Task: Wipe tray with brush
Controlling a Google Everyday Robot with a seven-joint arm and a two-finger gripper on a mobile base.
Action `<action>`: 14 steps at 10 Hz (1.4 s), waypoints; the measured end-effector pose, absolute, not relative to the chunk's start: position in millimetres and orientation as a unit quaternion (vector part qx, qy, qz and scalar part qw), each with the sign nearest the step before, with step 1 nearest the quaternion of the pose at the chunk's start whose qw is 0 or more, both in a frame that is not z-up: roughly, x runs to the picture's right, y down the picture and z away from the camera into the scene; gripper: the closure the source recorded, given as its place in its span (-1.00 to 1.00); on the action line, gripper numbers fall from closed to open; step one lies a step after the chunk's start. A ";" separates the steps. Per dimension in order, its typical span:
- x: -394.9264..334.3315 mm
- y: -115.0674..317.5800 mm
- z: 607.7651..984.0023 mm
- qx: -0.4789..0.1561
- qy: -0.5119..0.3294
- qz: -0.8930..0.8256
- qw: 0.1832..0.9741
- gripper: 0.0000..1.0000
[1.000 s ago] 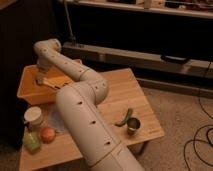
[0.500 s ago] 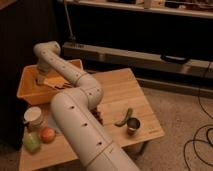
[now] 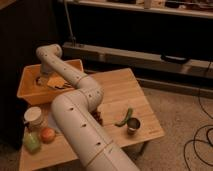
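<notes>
The tray [image 3: 27, 91] is a deep yellow-orange bin at the table's back left corner. My arm reaches up from the bottom of the view, bends at a shoulder joint [image 3: 48, 52] and drops into the tray. The gripper [image 3: 42, 80] is inside the tray near its left half, low over the floor of the bin. A dark streaky patch [image 3: 64, 86] lies on the tray floor just right of the gripper, next to a paler orange patch; it may be the brush head. The brush handle is not distinguishable.
A wooden table [image 3: 115, 92] holds a white cup [image 3: 34, 116], an orange fruit [image 3: 47, 134] and a green object [image 3: 31, 143] at the front left. A green pod [image 3: 124, 117] and a metal cup [image 3: 133, 125] sit at the right. Cables lie on the floor at the right.
The arm's lower links have swung slightly and the wrist end has shifted a little inside the tray. The things on the table have not moved.
</notes>
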State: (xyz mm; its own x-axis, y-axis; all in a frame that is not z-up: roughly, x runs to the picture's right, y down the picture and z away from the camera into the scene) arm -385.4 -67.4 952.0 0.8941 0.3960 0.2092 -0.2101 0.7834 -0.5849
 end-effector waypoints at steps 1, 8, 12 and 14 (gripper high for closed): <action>-381.6 -62.1 953.5 -0.289 -0.158 0.163 0.930 -0.30; -371.2 -32.4 960.5 -0.302 -0.142 0.163 0.928 -0.30; -377.6 -21.3 964.9 -0.298 -0.136 0.156 0.932 -0.30; -376.8 -20.8 972.4 -0.288 -0.124 0.157 0.937 -0.30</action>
